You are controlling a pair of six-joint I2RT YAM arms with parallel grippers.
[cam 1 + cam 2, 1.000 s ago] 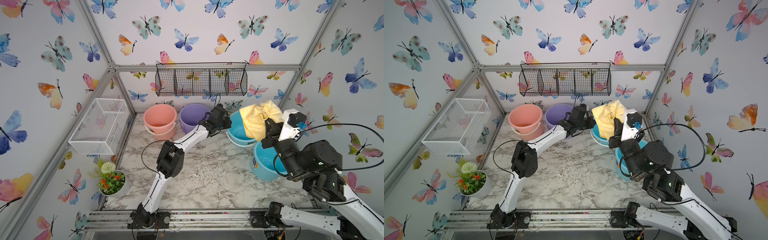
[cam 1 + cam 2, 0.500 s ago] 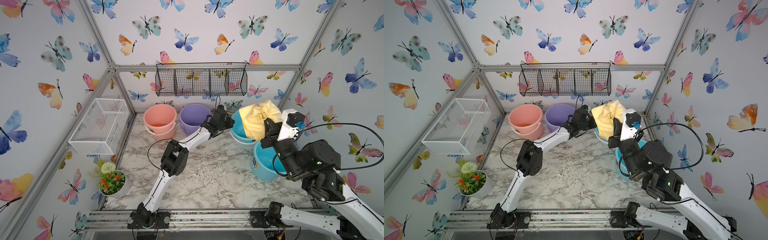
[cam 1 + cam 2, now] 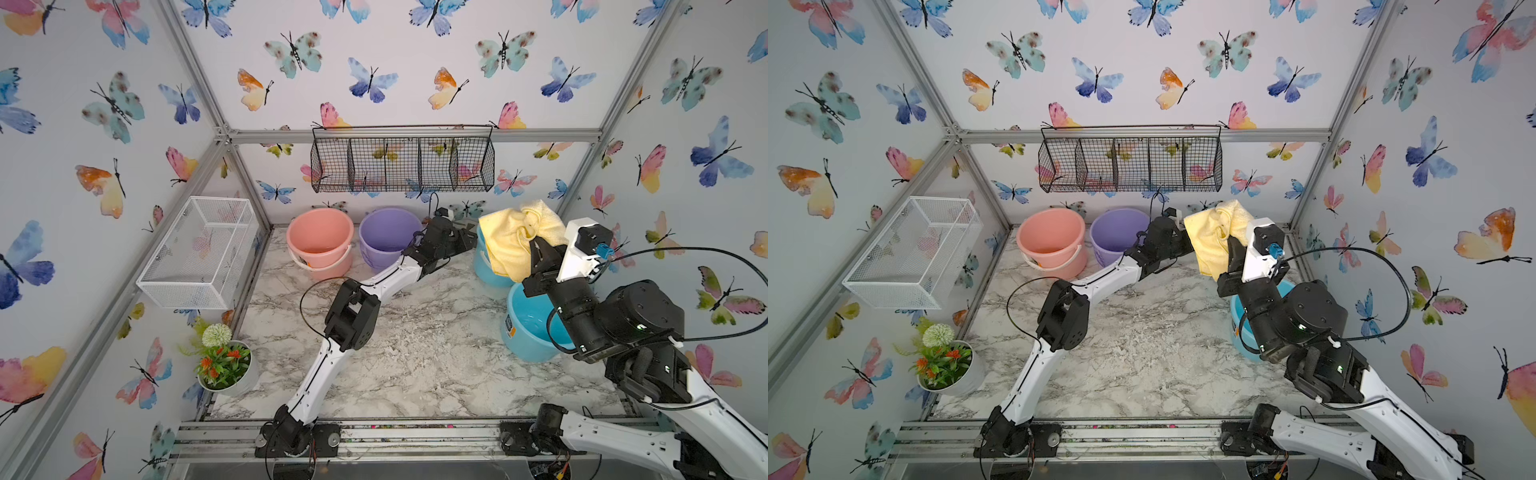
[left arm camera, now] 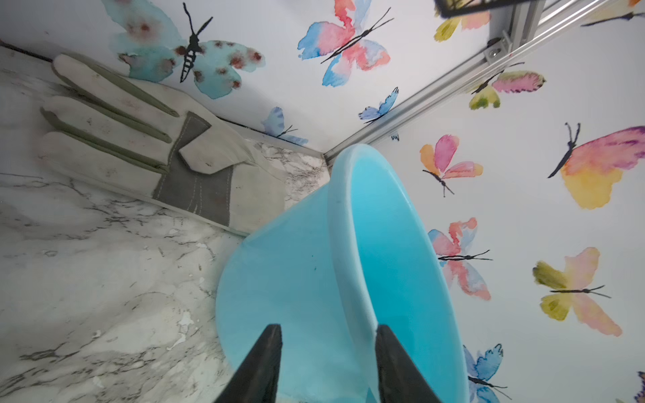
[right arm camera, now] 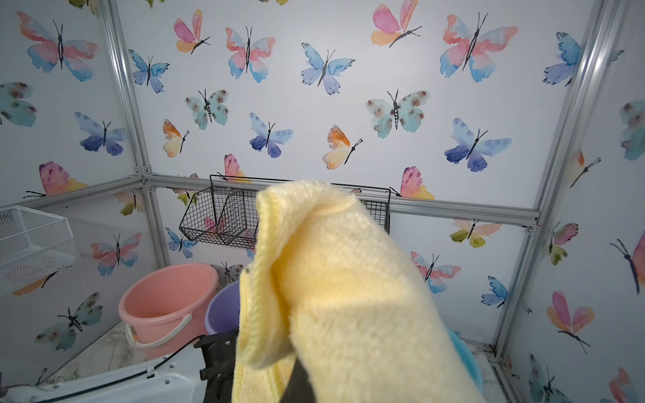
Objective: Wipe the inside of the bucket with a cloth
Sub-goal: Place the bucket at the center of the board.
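Right gripper [image 3: 535,245] clamps the cloth [image 3: 509,239] above the bucket [image 4: 296,279]; left gripper [image 4: 328,328] straddles its rim, jaws parted, so wiping may shove it.

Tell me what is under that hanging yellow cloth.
A light blue bucket stands below the cloth, which the right tool holds. The cloth covers most of the bucket's mouth in both top views, hiding its contents there.
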